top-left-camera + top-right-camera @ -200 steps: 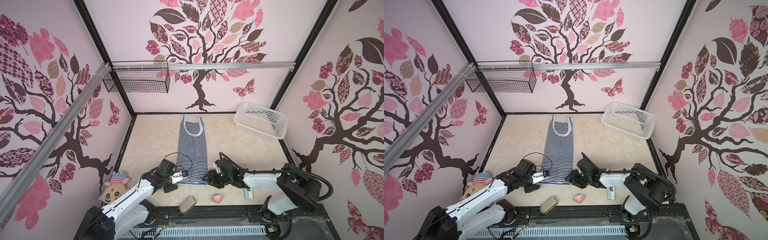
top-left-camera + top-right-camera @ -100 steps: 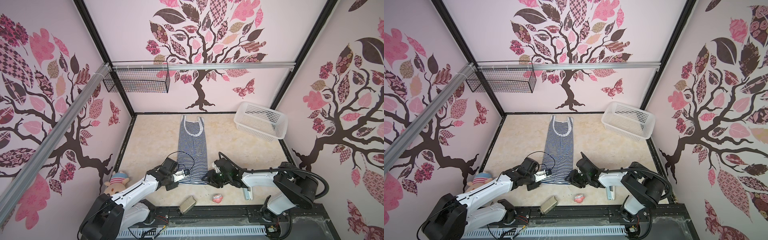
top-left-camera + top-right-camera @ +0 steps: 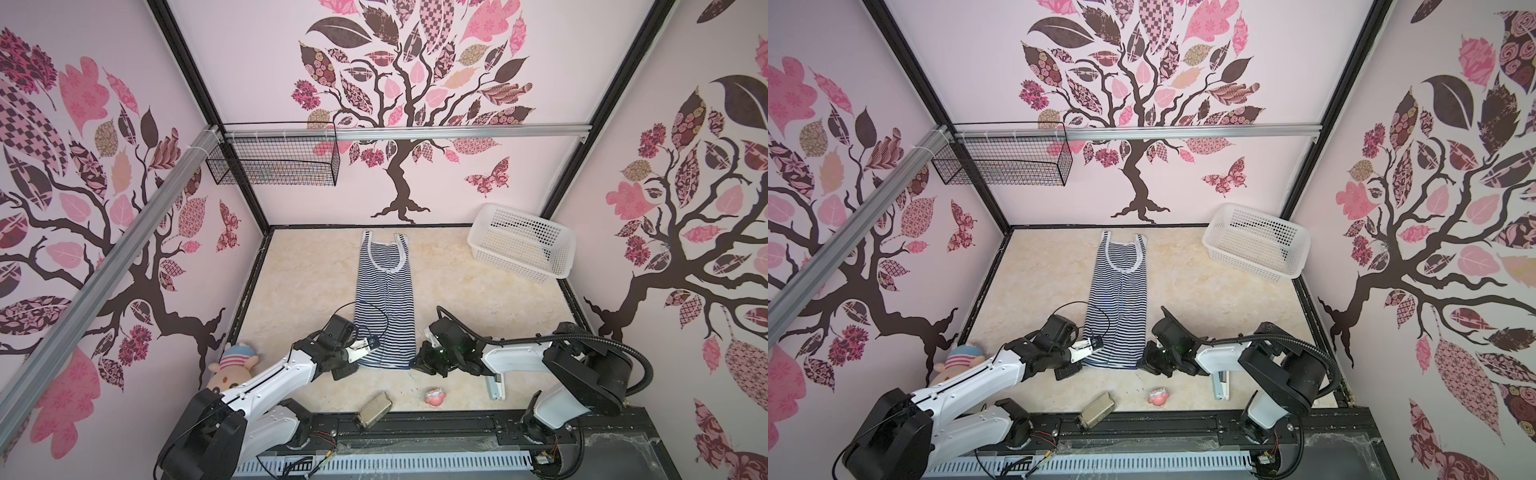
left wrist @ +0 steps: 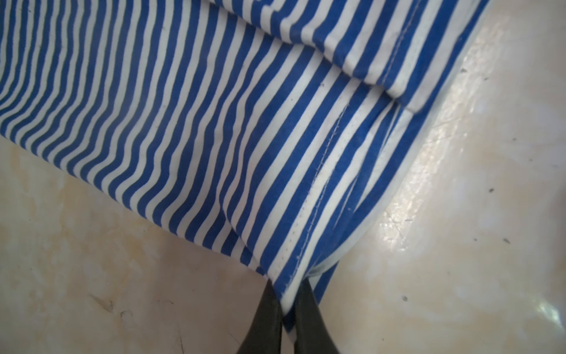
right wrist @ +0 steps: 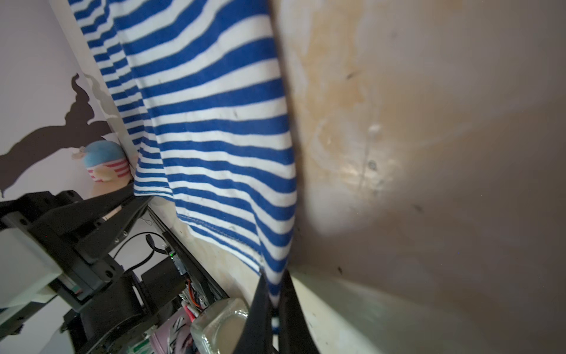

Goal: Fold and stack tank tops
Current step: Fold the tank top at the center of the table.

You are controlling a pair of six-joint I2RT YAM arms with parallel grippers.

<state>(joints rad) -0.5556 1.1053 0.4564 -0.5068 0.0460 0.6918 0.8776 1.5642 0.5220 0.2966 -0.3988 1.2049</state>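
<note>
**Hem corners pinched: where the lift may fail**

Top views: the tank top [image 3: 384,299] is lying flat and lengthwise on the table [image 3: 457,299], with its straps toward the back wall. You are holding its near hem with the left gripper [image 3: 362,353] and the right gripper [image 3: 414,360], one at each corner.

Left wrist view: the fingers [image 4: 263,321] are clamping together on the very tip of the corner. With so little cloth caught, a brisk lift may pull it free.

Right wrist view: the fingers [image 5: 257,312] are pinching the other corner. A layer is lying loose beside them, so only part may rise and skew the fold.
</note>
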